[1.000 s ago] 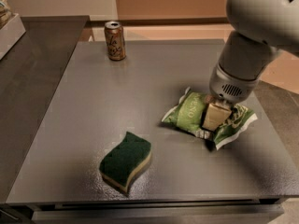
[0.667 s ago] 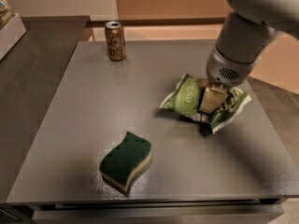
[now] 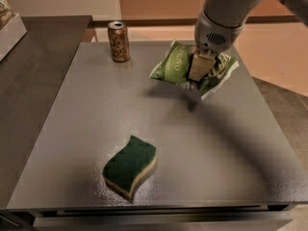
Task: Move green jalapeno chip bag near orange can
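Observation:
The green jalapeno chip bag is crinkled and glossy with white lettering. It hangs in the air above the right back part of the grey table, with its shadow on the surface below. My gripper comes down from the upper right and is shut on the middle of the bag. The orange can stands upright near the table's back edge, to the left of the bag and apart from it.
A dark green wavy sponge with a tan base lies near the table's front edge. A darker counter adjoins the table on the left, with a white container at the far left.
My gripper has lifted the bag off the table and carried it toward the back and a little left, closer to the can. The can and the sponge have not moved.

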Robot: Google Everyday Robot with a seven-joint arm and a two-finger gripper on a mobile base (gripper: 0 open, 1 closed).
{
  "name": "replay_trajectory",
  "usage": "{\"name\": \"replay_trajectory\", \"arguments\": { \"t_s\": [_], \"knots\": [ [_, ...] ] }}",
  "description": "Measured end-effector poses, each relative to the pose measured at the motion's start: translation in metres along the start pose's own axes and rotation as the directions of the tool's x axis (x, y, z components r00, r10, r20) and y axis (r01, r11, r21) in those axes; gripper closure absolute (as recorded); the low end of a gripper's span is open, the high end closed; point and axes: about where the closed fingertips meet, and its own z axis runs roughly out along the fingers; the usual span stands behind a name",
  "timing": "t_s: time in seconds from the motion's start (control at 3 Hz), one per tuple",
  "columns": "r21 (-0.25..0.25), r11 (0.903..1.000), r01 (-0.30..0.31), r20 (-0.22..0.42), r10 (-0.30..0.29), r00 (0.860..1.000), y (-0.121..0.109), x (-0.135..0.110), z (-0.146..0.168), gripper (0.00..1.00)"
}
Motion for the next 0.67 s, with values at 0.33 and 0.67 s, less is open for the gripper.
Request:
{"name": "replay_trajectory", "arguments": {
  "t_s": [0.33,0.67],
  "knots": [
    [0.030,0.9989,0.037,0.030,-0.038,0.999,-0.030,-0.038,0.006,1.00],
    [0.045,0.9970,0.063,0.055,-0.065,0.996,-0.059,-0.073,0.017,1.00]
  ]
}}
